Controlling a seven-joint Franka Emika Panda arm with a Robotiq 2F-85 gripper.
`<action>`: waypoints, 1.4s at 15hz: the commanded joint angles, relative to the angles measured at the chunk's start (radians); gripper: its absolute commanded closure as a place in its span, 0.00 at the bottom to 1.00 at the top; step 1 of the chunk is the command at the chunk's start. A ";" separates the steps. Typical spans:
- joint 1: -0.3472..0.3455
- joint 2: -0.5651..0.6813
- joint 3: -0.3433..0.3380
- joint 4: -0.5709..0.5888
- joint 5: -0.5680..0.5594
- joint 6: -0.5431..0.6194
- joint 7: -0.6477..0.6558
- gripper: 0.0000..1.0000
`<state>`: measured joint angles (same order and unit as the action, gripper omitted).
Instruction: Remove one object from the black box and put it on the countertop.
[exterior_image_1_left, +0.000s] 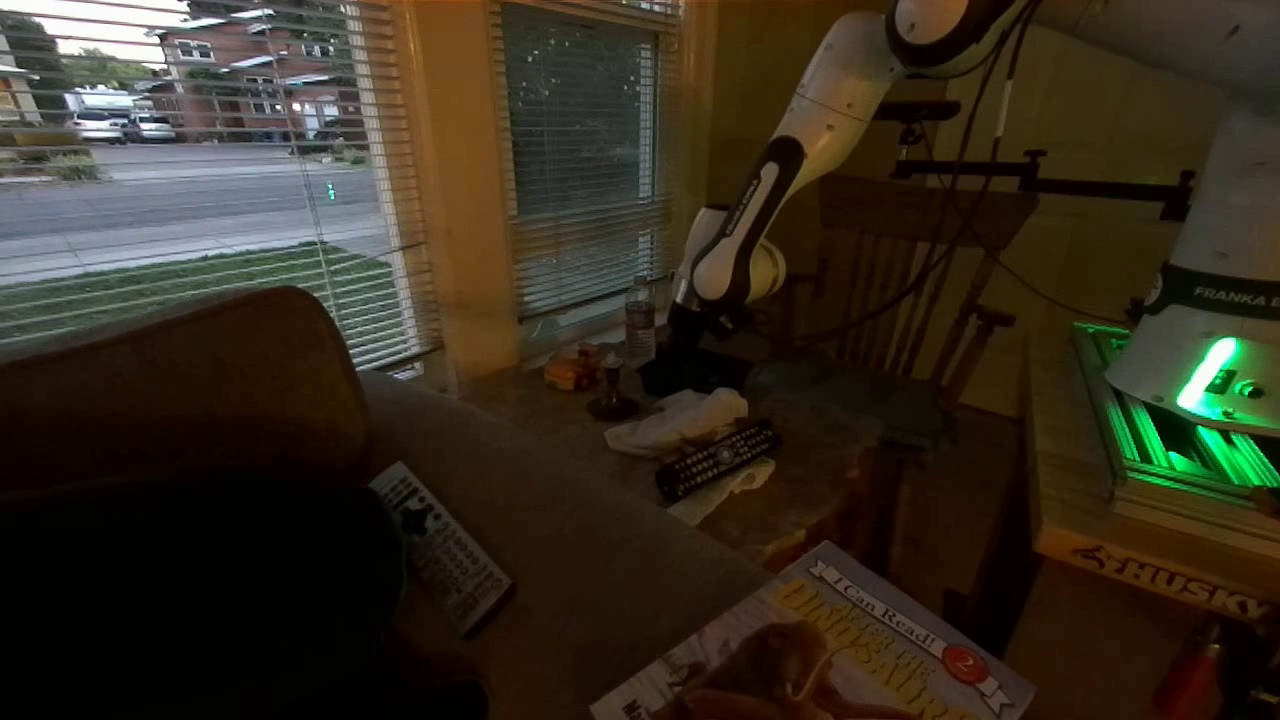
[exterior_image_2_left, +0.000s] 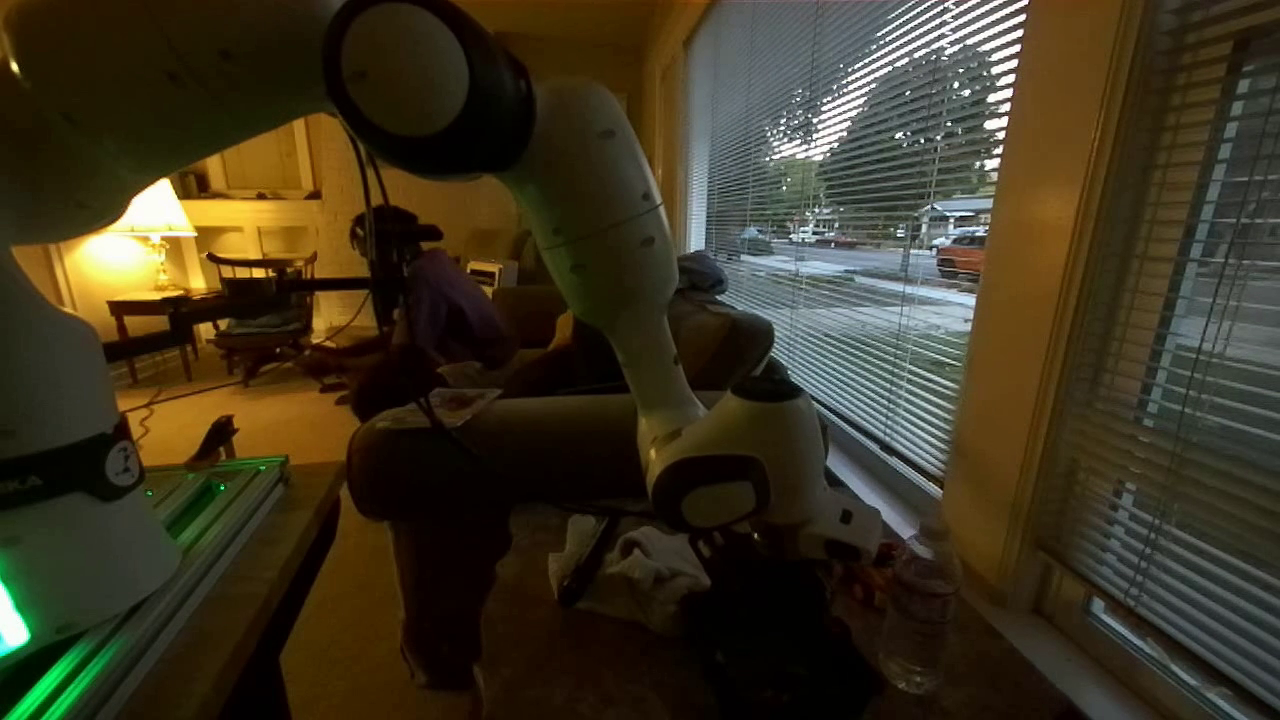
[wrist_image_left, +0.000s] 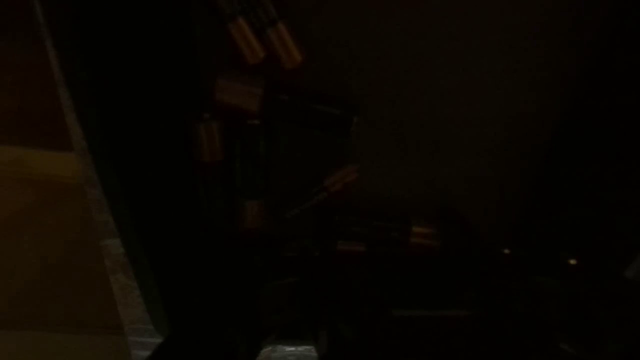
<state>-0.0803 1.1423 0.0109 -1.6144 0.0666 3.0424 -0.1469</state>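
The black box (exterior_image_1_left: 712, 372) sits on the brown countertop (exterior_image_1_left: 535, 412), near the window. In an exterior view the box (exterior_image_2_left: 775, 650) is a dark shape under the arm's wrist. The wrist view looks down into the very dark box (wrist_image_left: 440, 125). Several batteries with copper-coloured ends lie inside, including a pair (wrist_image_left: 265, 42) at the top and others (wrist_image_left: 422, 234) lower down. My gripper (exterior_image_1_left: 690, 345) points down at the box, its fingertips lost in shadow. It is partly closed, most likely on an object, but what it holds is too dark to tell.
A clear water bottle (exterior_image_1_left: 640, 320) stands close beside the box, also seen in an exterior view (exterior_image_2_left: 920, 615). A dark candle holder (exterior_image_1_left: 612, 395), an orange package (exterior_image_1_left: 573, 370), a white cloth (exterior_image_1_left: 680, 422) and a black remote (exterior_image_1_left: 718, 460) lie nearby. The couch arm (exterior_image_1_left: 530, 530) borders the countertop.
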 joint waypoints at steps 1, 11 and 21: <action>0.058 -0.052 -0.054 -0.048 -0.021 -0.003 0.073 0.70; 0.180 -0.265 -0.150 -0.208 -0.060 -0.178 0.127 0.70; 0.177 -0.405 -0.057 -0.308 -0.103 -0.206 0.101 0.70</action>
<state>0.0960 0.7951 -0.0679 -1.8620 -0.0022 2.8366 -0.0514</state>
